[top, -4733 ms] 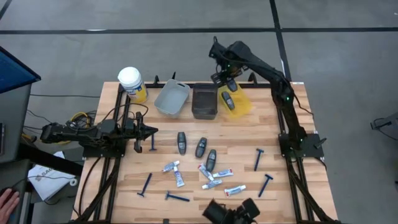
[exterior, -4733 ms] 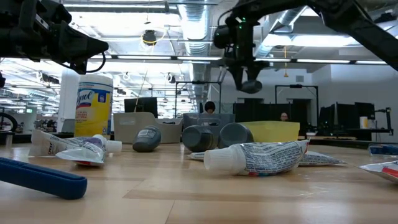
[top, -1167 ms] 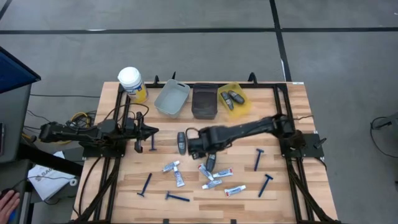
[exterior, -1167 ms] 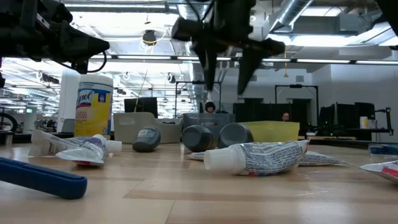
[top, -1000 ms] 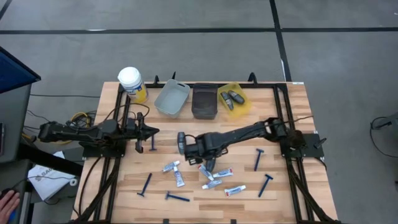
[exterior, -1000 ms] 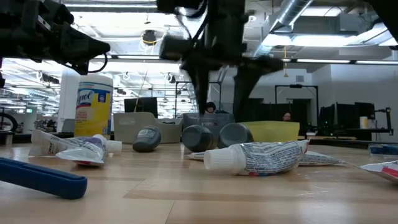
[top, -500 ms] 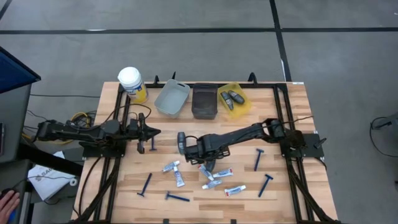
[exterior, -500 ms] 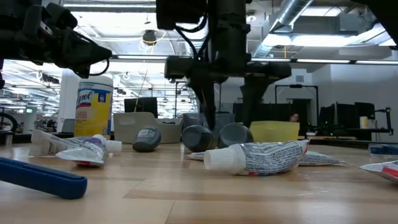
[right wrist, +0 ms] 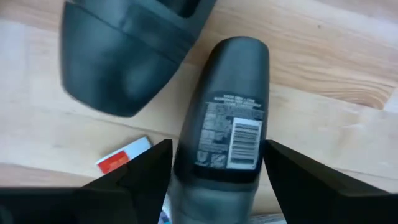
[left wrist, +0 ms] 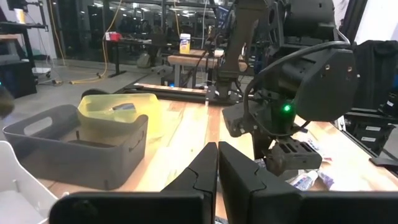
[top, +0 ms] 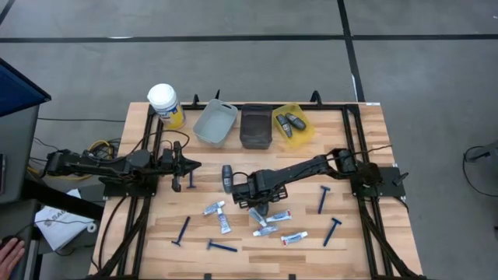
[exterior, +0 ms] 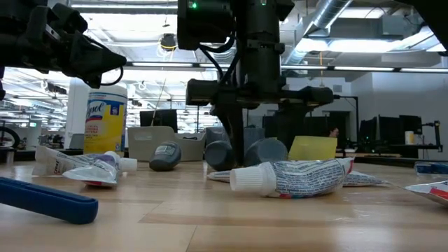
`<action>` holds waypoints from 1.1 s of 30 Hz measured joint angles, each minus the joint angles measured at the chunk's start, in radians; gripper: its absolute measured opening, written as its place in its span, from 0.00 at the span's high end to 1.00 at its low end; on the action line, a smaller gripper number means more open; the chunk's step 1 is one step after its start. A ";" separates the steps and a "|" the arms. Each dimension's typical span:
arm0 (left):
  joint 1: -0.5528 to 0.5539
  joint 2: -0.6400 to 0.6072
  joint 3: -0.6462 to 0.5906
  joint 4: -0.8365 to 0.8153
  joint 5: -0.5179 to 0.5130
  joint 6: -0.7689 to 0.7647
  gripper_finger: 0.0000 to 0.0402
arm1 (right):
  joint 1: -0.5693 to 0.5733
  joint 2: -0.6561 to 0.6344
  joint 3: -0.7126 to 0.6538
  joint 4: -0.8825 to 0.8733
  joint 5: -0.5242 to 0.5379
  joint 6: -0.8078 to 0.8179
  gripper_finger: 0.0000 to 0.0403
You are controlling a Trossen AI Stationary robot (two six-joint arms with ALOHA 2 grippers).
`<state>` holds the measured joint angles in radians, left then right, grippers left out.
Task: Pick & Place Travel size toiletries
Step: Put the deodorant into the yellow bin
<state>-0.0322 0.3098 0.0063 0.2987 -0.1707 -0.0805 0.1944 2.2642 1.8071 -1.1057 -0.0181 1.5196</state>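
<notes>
Fingers of your right gripper (right wrist: 214,165) stand wide astride 1 smooth dark oval bottle (right wrist: 227,112) mid-frame on grained wood; your left gripper (left wrist: 217,171) is pressed closed.

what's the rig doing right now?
Sorting travel toiletries into bins. The right end effector is down over the middle of the table, fingers open on either side of a dark grey mini bottle lying on the wood, not yet closed on it. Two such bottles already lie in the yellow bin. Razors and small tubes are scattered on the table. The left end effector is shut, waiting at the left side.
</notes>
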 joint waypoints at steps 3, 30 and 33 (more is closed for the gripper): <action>0.000 -0.003 0.000 0.001 -0.001 0.000 0.98 | 0.001 0.000 0.000 -0.004 0.000 0.000 0.40; 0.000 -0.309 0.000 0.039 0.000 0.000 0.98 | -0.043 -0.001 0.001 -0.003 -0.040 -0.148 0.52; 0.000 -0.310 0.000 0.041 0.000 0.000 0.98 | -0.047 -0.001 0.001 0.003 -0.039 -0.167 0.52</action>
<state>-0.0322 0.0002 0.0062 0.3393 -0.1707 -0.0804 0.1474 2.2635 1.8080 -1.1023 -0.0574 1.3530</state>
